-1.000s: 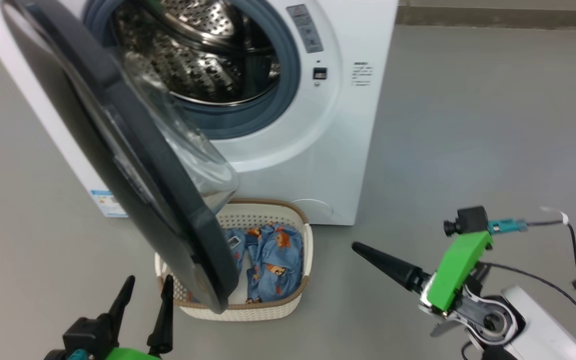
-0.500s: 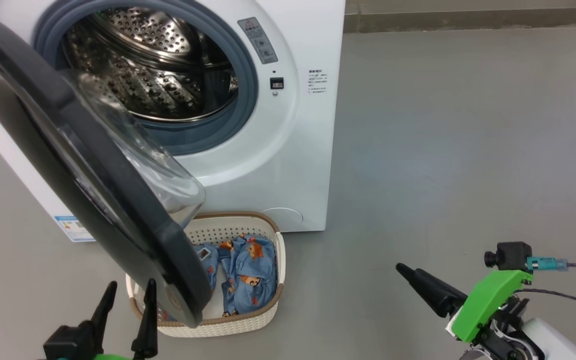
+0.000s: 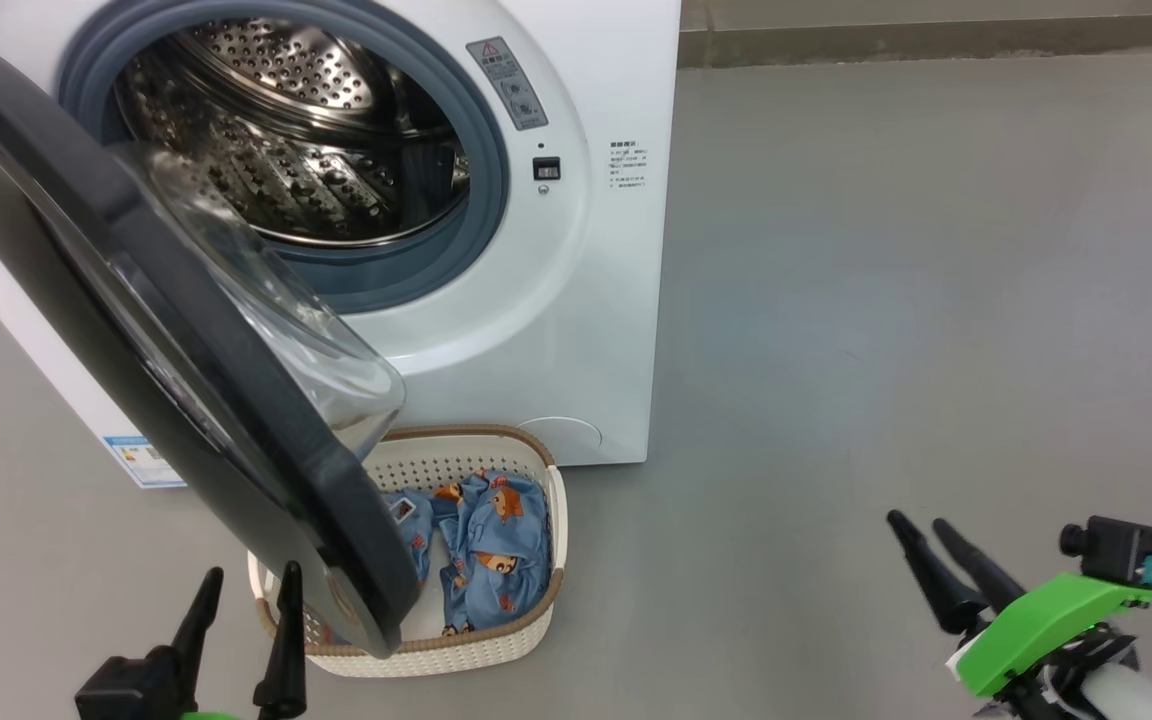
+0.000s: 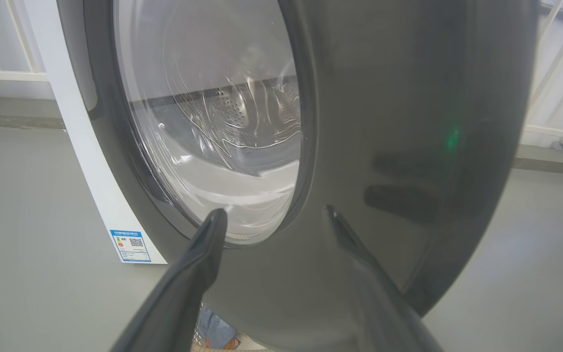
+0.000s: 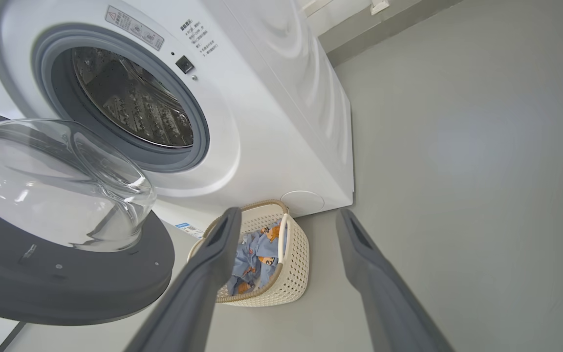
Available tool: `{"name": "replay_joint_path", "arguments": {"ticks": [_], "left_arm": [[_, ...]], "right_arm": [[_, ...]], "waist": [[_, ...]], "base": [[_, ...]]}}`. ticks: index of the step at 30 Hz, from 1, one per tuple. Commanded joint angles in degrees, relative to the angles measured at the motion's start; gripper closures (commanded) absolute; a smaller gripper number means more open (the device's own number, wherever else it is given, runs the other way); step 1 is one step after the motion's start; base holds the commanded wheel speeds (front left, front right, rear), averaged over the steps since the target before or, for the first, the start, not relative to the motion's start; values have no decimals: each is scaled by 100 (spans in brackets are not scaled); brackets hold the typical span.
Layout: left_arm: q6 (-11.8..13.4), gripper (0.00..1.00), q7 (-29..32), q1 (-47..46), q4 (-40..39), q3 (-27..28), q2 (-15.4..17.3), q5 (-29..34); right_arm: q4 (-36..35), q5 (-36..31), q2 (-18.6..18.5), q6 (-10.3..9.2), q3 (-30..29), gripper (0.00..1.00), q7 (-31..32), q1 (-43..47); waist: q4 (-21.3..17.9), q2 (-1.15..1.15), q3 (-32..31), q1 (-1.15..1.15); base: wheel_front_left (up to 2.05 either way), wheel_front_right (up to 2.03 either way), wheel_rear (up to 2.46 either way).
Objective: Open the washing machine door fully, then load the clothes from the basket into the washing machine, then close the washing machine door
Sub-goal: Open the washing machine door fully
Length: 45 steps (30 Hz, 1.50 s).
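The white washing machine (image 3: 576, 300) stands at the upper left with its steel drum (image 3: 286, 150) exposed. Its door (image 3: 186, 350), black-rimmed with a clear glass bowl (image 3: 276, 310), hangs part-way open and juts out over the left half of the basket (image 3: 466, 655). The blue bear-print clothes (image 3: 491, 540) lie inside the basket. My left gripper (image 3: 252, 570) is open, just short of the door's outer face (image 4: 408, 122), fingers (image 4: 198, 259) apart. My right gripper (image 3: 916, 520) is open over bare floor, well right of the basket (image 5: 291, 274), holding nothing.
Grey floor (image 3: 886, 300) spreads wide to the right of the machine, with a skirting strip (image 3: 936, 35) along the far wall. A blue label sticker (image 3: 141, 460) sits low on the machine's left side. White railings (image 4: 560, 73) stand behind the door in the left wrist view.
The head camera has shifted, moving the whole scene left and down. My right gripper has drawn back to the lower right and turned its fingers upward. The door's angle looks unchanged.
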Motion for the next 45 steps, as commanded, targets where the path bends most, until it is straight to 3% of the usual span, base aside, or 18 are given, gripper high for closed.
{"name": "replay_joint_path", "arguments": {"ticks": [1, 11, 18, 26, 38, 39, 40, 41, 45], "left_arm": [[-14, 0, -37, -88, -167, 227, 61, -25], [-14, 0, -37, -97, -200, 246, 32, -10], [-14, 0, -37, -103, -200, 225, 29, 1], [-14, 0, -37, -101, -175, 199, 33, -6], [-14, 0, -37, -66, -187, 209, 11, -4], [-14, 11, -37, -69, -204, 211, 10, 1], [-14, 42, -37, -72, -214, 214, 9, 4], [-14, 100, -37, -78, -225, 221, 6, 7], [-14, 100, -37, -148, -390, 323, -20, -76]], "right_arm": [[-17, -184, -129, 9, -55, 0, -106, 33], [-527, -2400, 385, 9, -2029, 0, -120, 591], [-960, -3708, 803, 9, -2860, 0, -121, 1029], [-985, -4449, 1092, 9, -3153, 0, -121, 1363], [-874, -4639, 1245, 9, -3285, 0, -121, 1543], [-872, -4637, 1243, 9, -3279, 0, -121, 1543], [-872, -4637, 1239, 9, -3279, 0, -121, 1540], [-875, -4636, 1238, 9, -3283, 0, -121, 1533], [-914, -4652, 1249, 9, -3326, 0, -121, 1528]], "waist": [[3, 0, 3, 0], [62, 0, 24, 0], [133, 0, 27, 0], [189, 0, 24, 0], [212, 0, -13, 0], [214, 0, -11, 0], [218, 0, -10, 0], [222, 0, -7, 0], [250, 0, 2, 0]], "base": [[0, 0, 0], [0, 0, 0], [0, 0, 0], [0, 0, 0], [0, 0, 0], [0, 0, 0], [0, 0, 0], [0, 0, 0], [0, 0, 0]]}}
